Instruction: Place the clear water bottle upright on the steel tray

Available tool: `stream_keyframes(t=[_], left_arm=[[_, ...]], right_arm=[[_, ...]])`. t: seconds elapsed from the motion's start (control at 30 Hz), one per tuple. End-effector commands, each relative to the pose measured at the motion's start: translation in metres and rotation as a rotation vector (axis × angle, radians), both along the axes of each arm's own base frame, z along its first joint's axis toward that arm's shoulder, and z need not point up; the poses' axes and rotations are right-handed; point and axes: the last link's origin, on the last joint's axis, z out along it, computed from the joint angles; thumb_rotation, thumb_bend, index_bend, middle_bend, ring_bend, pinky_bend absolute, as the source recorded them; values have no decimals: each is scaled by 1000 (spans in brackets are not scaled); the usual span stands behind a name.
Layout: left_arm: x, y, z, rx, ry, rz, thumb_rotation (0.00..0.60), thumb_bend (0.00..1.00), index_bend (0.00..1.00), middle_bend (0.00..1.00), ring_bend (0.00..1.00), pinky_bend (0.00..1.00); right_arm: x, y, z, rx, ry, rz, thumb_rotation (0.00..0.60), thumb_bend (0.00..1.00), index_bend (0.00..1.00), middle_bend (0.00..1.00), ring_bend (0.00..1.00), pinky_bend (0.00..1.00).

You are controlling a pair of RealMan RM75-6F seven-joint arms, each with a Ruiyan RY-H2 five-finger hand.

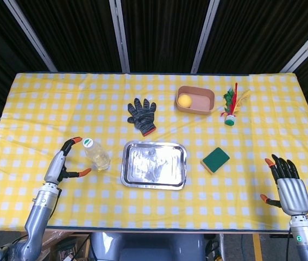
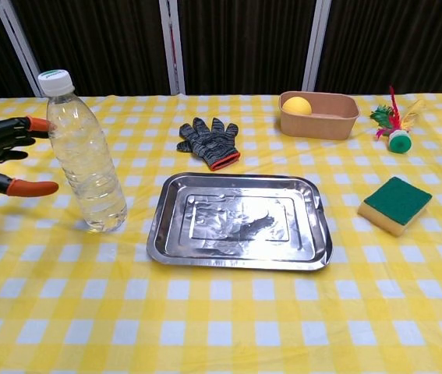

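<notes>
The clear water bottle (image 1: 96,154) (image 2: 86,158) stands upright on the yellow checked cloth, just left of the steel tray (image 1: 154,164) (image 2: 240,220). It has a white cap. My left hand (image 1: 62,162) (image 2: 2,154) hovers a short way left of the bottle with fingers spread, holding nothing and not touching it. My right hand (image 1: 287,182) is near the table's front right corner, fingers apart and empty; only the head view shows it. The tray lies flat with nothing on it.
A dark knit glove (image 1: 142,115) (image 2: 210,140) lies behind the tray. A tan bowl (image 1: 195,99) (image 2: 319,114) with a yellow ball sits at the back right, a feathered shuttlecock (image 1: 231,108) beside it. A green sponge (image 1: 215,159) (image 2: 394,202) lies right of the tray.
</notes>
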Motion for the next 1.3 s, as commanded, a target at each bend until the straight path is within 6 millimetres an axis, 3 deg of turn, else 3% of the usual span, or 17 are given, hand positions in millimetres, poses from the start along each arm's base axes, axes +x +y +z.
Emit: stream_keyframes(t=[0.03,0.3,0.43,0.6,0.77,1.13,1.3], left_arm=[[7,4,-12,-16,4,-25,600,130,138,78,0,0],[18,11,-31,-26,-19,-33,600,135,138,98,0,0],[24,16,-39,-20,-27,-35,600,203,146,140,0,0],[31,17,-48,-7,-24,-44,600,359,296,281,0,0],[32,16,-55,8,-27,-49,600,413,368,347,0,0],[38,16,-49,19,-89,-34,600,424,440,403,0,0],[65,22,-40,-136,-297,8,600,420,448,403,0,0]], right_arm=[[0,0,0,0,0,0,600,50,111,0,3,0],[0,0,2,-1,-5,-3,600,50,111,0,4,0],[0,0,2,0,-8,-1,600,49,111,0,4,0],[0,0,3,0,-9,-4,600,49,111,0,4,0],[0,0,4,1,-14,-4,600,49,111,0,3,0],[1,1,4,-1,-17,-2,600,50,111,0,4,0],[1,1,2,8,-14,-3,600,49,111,0,4,0]])
